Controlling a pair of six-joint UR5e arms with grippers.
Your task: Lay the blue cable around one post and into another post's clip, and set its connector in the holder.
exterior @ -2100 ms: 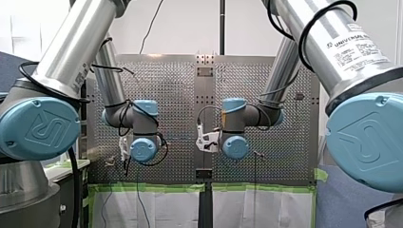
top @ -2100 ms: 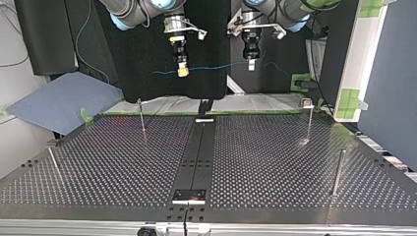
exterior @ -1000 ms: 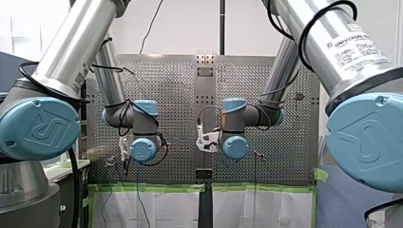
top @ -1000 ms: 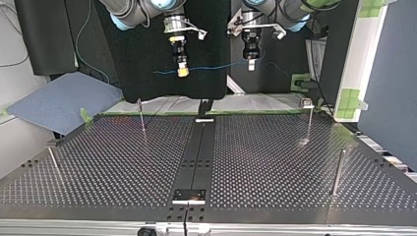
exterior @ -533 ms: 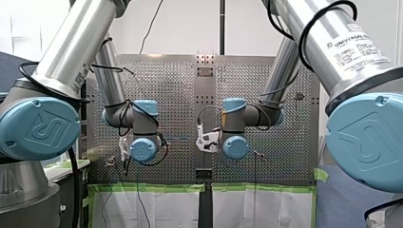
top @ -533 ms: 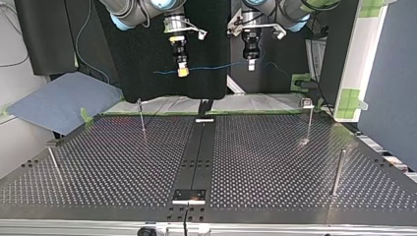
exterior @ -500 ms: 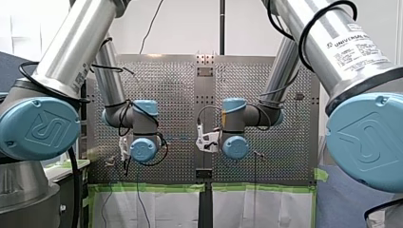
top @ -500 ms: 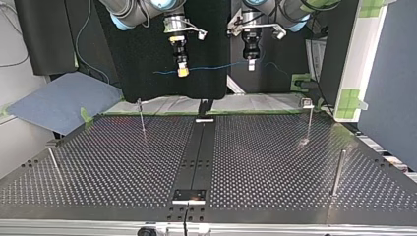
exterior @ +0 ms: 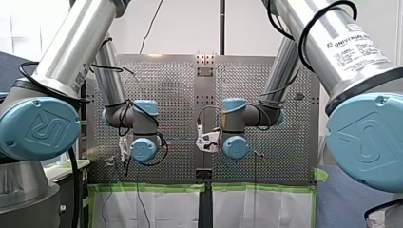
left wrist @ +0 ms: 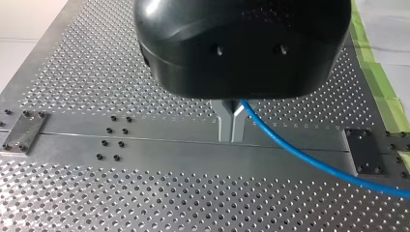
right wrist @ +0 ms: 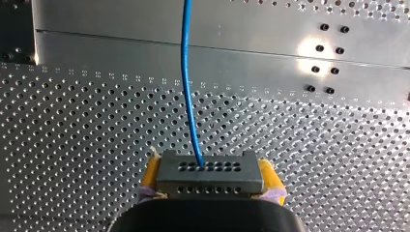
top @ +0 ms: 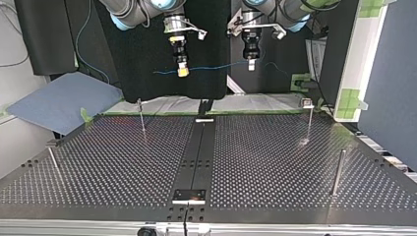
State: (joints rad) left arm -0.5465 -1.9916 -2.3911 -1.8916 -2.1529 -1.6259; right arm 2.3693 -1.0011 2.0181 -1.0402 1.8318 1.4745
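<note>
Hanging high above the surface [top: 275,162], both tools hold the blue cable [top: 216,67] up in the air. My right tool [top: 182,72], at the top view's left, is squeezed tight on the dark grey connector [right wrist: 209,173]. Its yellow pads [right wrist: 151,173] press on the two sides of the connector. The cable comes out of one of the little holes in the connector's face. From there it runs across to my left tool [top: 251,65], at the top view's right. That tool's thin metal fingers [left wrist: 225,123] are pinched together on the cable, and the cable goes on past them.

Four thin posts stand on the surface, well apart from the cable. Two are at the far side [top: 141,117] [top: 310,122]. Two are nearer, by the side edges [top: 51,158] [top: 338,172]. A dark strip [top: 196,152] runs down the middle of the surface.
</note>
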